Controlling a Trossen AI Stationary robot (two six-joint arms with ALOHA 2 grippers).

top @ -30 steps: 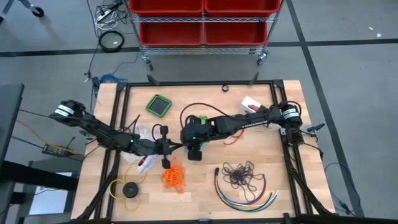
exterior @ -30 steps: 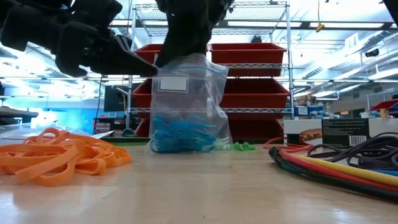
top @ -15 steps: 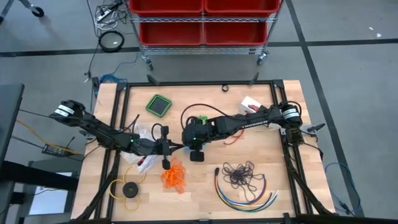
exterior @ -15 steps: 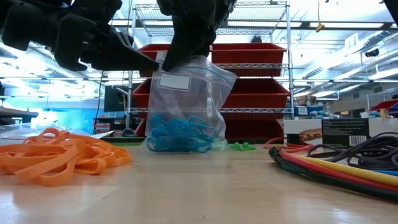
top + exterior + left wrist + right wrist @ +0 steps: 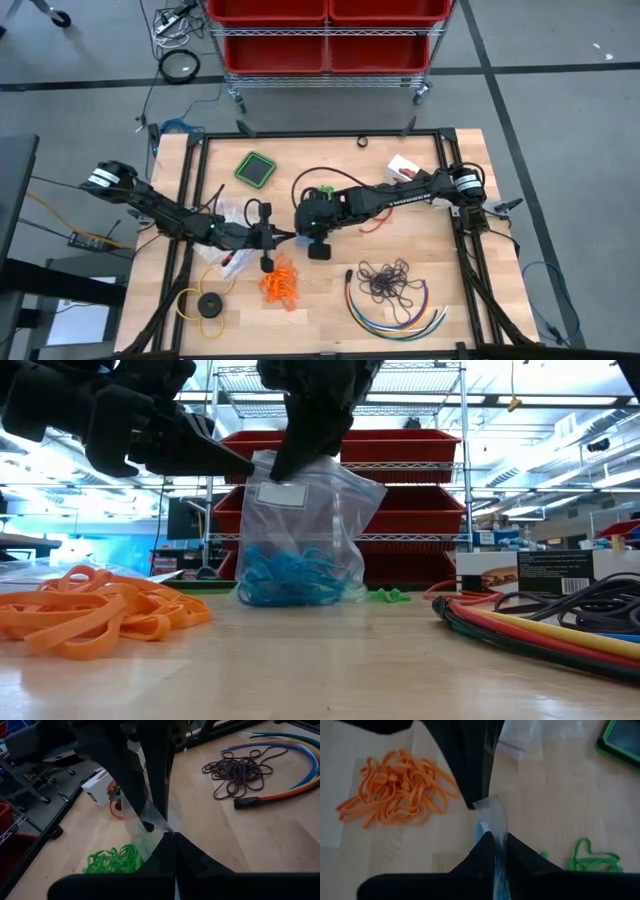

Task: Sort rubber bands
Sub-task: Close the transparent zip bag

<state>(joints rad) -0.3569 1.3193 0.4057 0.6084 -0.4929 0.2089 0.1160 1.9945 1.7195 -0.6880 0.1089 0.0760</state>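
Both grippers meet at the clear bag of blue rubber bands, which stands on the desk near its middle. My left gripper is pressed together on the bag's top edge; my right gripper pinches the same rim from above. Orange rubber bands lie just beside the bag, green rubber bands near it, and dark purple rubber bands sit farther off among coloured cables.
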